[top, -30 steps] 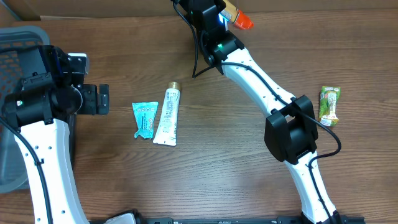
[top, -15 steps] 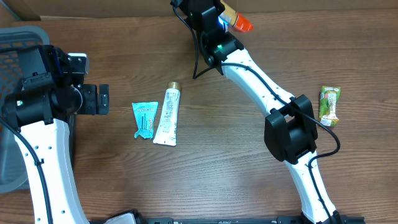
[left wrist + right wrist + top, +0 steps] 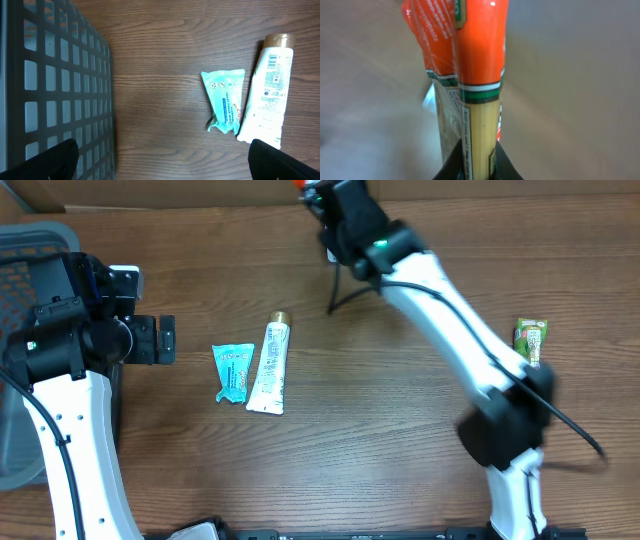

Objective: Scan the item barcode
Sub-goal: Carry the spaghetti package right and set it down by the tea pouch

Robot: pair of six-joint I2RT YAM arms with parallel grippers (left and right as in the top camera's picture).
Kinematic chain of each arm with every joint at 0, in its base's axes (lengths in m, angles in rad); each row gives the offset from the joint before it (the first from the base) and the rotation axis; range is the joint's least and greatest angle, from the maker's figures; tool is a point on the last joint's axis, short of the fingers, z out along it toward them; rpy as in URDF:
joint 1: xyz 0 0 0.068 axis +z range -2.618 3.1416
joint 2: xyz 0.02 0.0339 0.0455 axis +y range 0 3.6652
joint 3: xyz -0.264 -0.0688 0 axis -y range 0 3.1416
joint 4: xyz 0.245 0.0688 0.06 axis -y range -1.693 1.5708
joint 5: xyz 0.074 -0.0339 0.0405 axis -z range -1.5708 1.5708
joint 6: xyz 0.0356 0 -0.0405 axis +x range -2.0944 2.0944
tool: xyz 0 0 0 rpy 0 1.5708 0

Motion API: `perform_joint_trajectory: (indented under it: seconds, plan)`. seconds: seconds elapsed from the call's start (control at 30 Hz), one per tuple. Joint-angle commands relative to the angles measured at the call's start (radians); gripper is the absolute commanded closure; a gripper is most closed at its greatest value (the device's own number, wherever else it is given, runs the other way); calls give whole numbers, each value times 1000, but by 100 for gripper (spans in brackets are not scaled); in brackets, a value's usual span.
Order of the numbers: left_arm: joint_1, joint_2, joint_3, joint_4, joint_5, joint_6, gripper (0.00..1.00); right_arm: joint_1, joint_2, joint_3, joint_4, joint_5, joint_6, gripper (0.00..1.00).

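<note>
Two grippers are showing: your left gripper (image 3: 168,340) is hanging wide open beside the basket (image 3: 30,240), near the teal packet (image 3: 232,371) and tube (image 3: 270,366). At the far edge, your right gripper (image 3: 475,169) is clamping the orange packet (image 3: 480,55). A green bar (image 3: 530,340) is lying far right.

Your left arm (image 3: 75,420) is sitting folded on its own side, the left hand (image 3: 160,340) gaping wide and facing inward. Your right arm (image 3: 440,300) is stretching far forward, blurred, the right hand (image 3: 477,172) pinching shut on the orange packet (image 3: 480,50).
</note>
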Motion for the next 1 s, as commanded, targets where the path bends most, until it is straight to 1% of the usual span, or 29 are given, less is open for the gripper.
perform_joint_trajectory:
  seconds: [0.0,0.07,0.17,0.23,0.3,0.43,0.53,0.67,0.77,0.83,0.87,0.93,0.97]
  plan:
    - [4,-6,5,0,8,15,0,-51,-277,45,-166,-45,343,96]
    - [4,-6,5,0,8,15,0,-105,-306,45,-351,-93,439,96]
    - [4,-6,5,0,8,15,1,-201,-300,41,-565,-166,491,96]
    - [4,-6,5,0,8,15,1,-263,-286,21,-640,-208,499,96]
    - [3,-6,5,0,8,15,0,-328,-275,-34,-658,-214,497,96]
    - [4,-6,5,0,8,15,0,-434,-261,-185,-562,-219,459,96]
    - [4,-6,5,0,8,15,0,-491,-254,-336,-439,-248,354,96]
    - [3,-6,5,0,8,15,0,-521,-236,-530,-277,-248,245,96]
    - [4,-6,5,0,8,15,0,-533,-226,-616,-174,-240,228,96]
    - [4,-6,5,0,8,15,0,-544,-225,-644,-128,-240,230,96]
    - [4,-6,5,0,8,15,1,-549,-224,-645,-120,-240,238,95]
    - [3,-6,5,0,8,15,0,-559,-224,-640,-106,-241,240,75]
    - [4,-6,5,0,8,15,0,-563,-224,-632,-108,-241,240,72]
